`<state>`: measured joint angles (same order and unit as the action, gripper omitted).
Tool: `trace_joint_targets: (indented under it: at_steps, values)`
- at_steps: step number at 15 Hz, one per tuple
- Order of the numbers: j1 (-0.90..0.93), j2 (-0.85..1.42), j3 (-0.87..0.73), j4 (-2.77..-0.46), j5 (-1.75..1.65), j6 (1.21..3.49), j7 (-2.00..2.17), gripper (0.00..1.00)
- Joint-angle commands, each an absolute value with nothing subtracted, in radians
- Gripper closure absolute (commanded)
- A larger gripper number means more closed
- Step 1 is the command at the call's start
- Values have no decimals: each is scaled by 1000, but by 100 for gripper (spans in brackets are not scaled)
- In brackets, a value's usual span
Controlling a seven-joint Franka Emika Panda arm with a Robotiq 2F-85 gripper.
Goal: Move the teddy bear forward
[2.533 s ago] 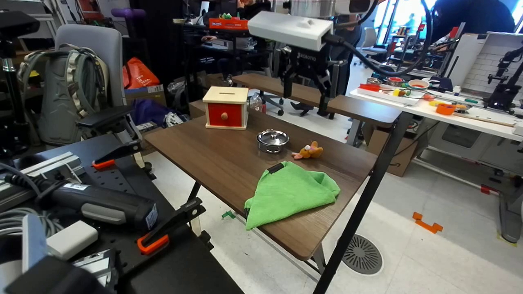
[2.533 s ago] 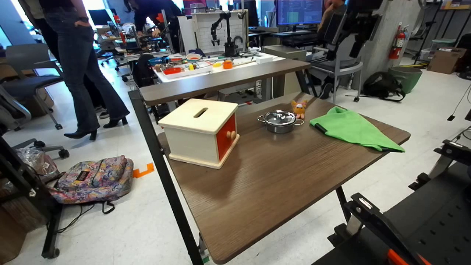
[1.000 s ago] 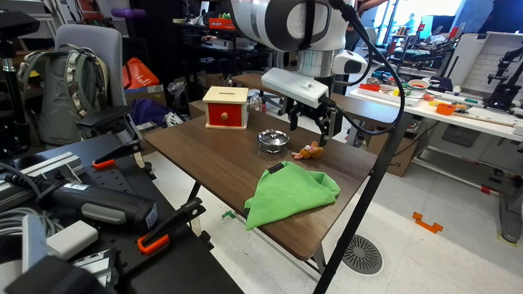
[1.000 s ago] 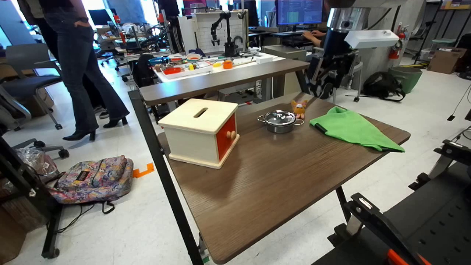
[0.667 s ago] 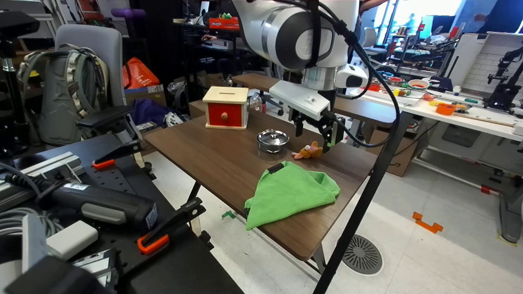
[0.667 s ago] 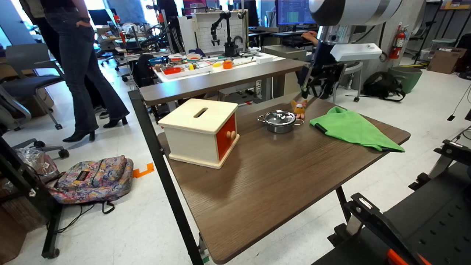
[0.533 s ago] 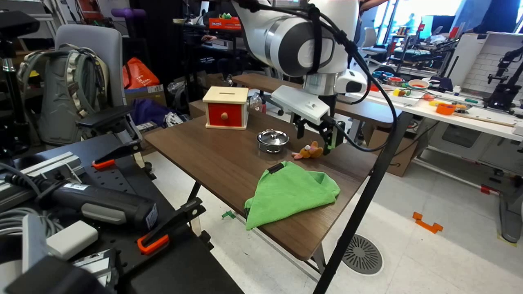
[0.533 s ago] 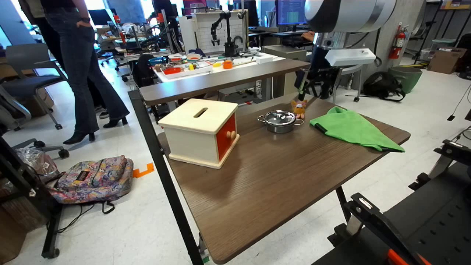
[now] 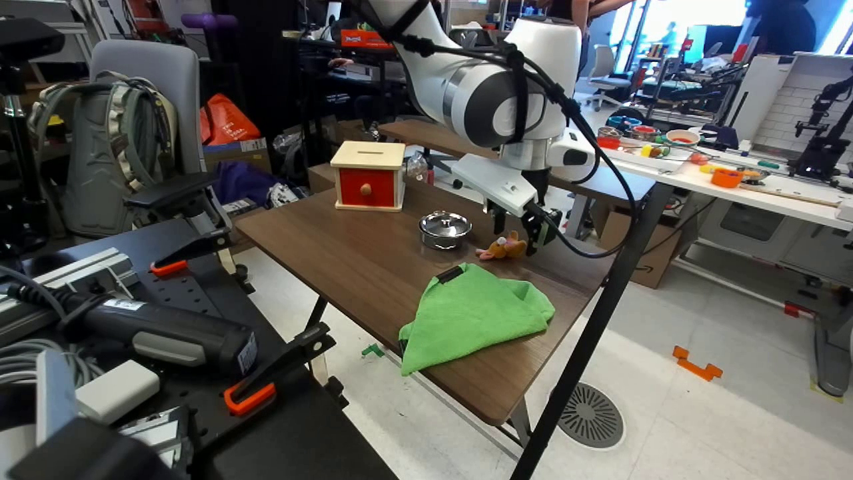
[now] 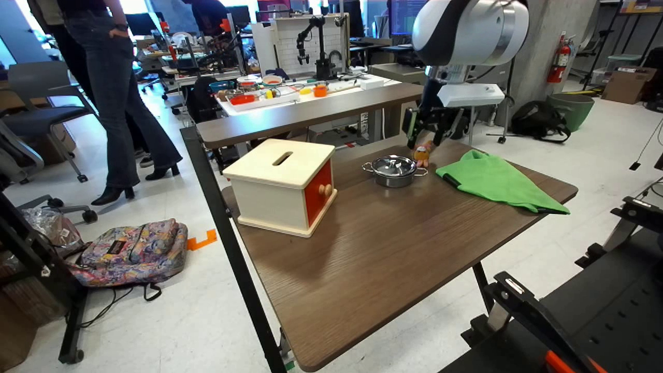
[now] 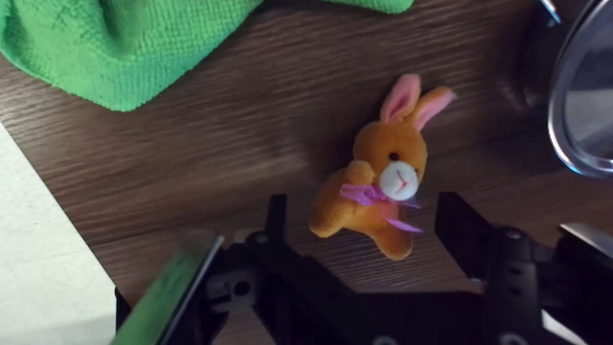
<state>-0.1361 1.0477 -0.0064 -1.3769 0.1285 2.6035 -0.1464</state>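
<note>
Fingers [image 11: 275,215]: spread apart, holding nothing; in the wrist view a gap shows between each dark tip and the toy [image 11: 376,163].
Gripper [image 11: 362,206]: black and hinged; points down close to the toy in both exterior views.
Toy between the tips: feet and lower body lie in the opening; head and ears reach past it, toward the top of the wrist view.
Toy's long axis: feet to ears, leaning right, across the line from tip to tip rather than along it.
Closing move (judged): likely to pinch the lower body first; a small shift toward the head would centre the grip. Height of the tips over the toy is hard to tell.
Toy's place: on the brown wood-grain table [image 10: 393,243], near its far edge in both exterior views.
Toy's make: short orange-brown plush, long pink-lined ears, white muzzle, sheer purple ribbon [image 11: 362,193]; more rabbit than bear in form. Probably soft, giving under pressure.
Pot [image 9: 445,232]: shiny, round, metal, lidded; left of the toy in both exterior views, near but apart.
Cloth [image 9: 476,317]: green, ribbed, folded to a rough triangle; on the toy's near side in an exterior view, not touching.
Box [image 10: 274,199]: smooth pale wood, slotted top, red front, round knob; well apart, at left.
</note>
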Motion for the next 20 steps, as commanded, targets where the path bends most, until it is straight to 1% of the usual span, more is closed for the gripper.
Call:
trace_joint_targets:
  at_steps: [1, 6, 7, 9, 14, 20]
  values:
    - [-143, 1102, 10, -1288, 110, 2586, -129, 51]
    - [-149, 1115, 20, -1267, 113, 2582, -136, 88]
    - [-151, 1114, 21, -1267, 114, 2580, -136, 97]
    - [-153, 1110, 23, -1269, 117, 2580, -135, 100]
    - [-161, 1051, 44, -1344, 120, 2572, -159, 99]
    - [-118, 882, 66, -1554, 94, 2623, -183, 99]
